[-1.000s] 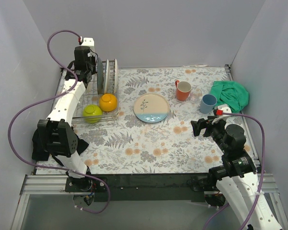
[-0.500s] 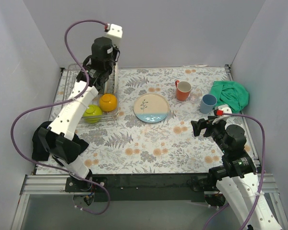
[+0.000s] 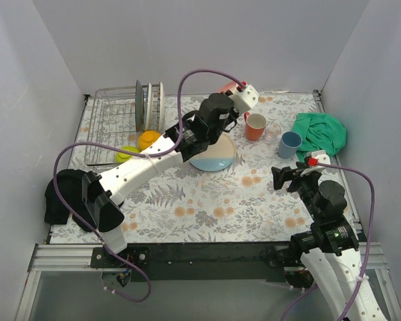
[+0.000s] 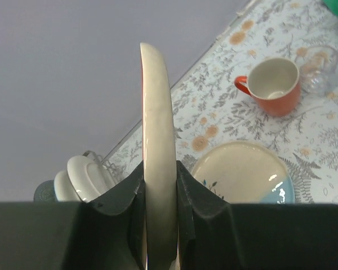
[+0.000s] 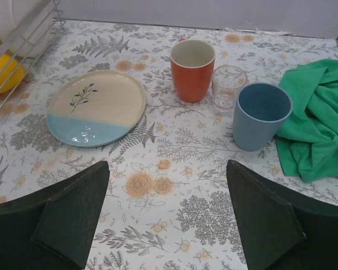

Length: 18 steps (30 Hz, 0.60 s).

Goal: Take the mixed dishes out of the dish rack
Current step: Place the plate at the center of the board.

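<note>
Over the far edge of the flat plate [image 3: 217, 157], the cream-and-blue one lying mid-table [image 3: 207, 207], the left gripper [image 3: 217, 107] hangs in the air with its jaws clamped on a pink plate [image 3: 225, 87]. From the wrist you see that plate [image 4: 156, 124] edge-on and upright, its rim pinched between the two fingers [image 4: 132, 194] (from there the rim looks cream, with only a sliver of red down one side).

Well left of the flat plate stands the rack [image 3: 110, 127]. Three or so plates [image 3: 150, 105] stand on edge in its slots at the end nearest the flat plate. An orange-yellow bowl [image 3: 147, 140] sits at its near end, and a lime bowl [image 3: 125, 154] beside it is partly hidden behind the left arm.

Right of the flat plate and a little farther back stands the orange mug [image 3: 256, 126], upright, handle turned to the back left. The glass [image 3: 274, 130] is just beside the mug on the side away from the plate. Farther right again is the blue cup [image 3: 290, 144], upright, and beyond that a green cloth [image 3: 321, 132] lies crumpled.

To the near right of the flat plate, well apart from it, the right gripper [image 3: 287, 175] hovers above the table with its jaws spread wide and nothing between them. Its camera looks across at the flat plate, mug, glass and cup.
</note>
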Each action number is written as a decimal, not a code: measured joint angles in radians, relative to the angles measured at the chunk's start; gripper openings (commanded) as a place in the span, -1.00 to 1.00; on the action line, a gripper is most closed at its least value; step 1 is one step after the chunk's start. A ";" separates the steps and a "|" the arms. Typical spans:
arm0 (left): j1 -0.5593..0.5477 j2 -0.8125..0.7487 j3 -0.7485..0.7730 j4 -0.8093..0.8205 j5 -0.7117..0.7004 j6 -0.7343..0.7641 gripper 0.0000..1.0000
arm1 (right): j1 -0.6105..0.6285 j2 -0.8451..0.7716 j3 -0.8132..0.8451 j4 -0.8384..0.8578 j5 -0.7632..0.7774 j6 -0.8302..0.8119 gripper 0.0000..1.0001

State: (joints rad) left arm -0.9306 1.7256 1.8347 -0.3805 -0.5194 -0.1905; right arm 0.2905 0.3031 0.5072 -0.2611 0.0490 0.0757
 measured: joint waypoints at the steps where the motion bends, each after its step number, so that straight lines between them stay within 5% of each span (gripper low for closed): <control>1: -0.011 0.006 -0.021 0.006 -0.003 0.006 -1.00 | 0.000 -0.010 0.000 0.000 0.011 0.000 0.85; 18: -0.088 0.095 -0.452 0.114 -0.042 0.008 -1.00 | 0.000 -0.065 -0.014 0.001 0.104 0.016 0.85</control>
State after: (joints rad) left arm -1.0187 1.8206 1.3827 -0.2668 -0.5617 -0.1829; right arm 0.2905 0.2382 0.4931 -0.2604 0.1528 0.0917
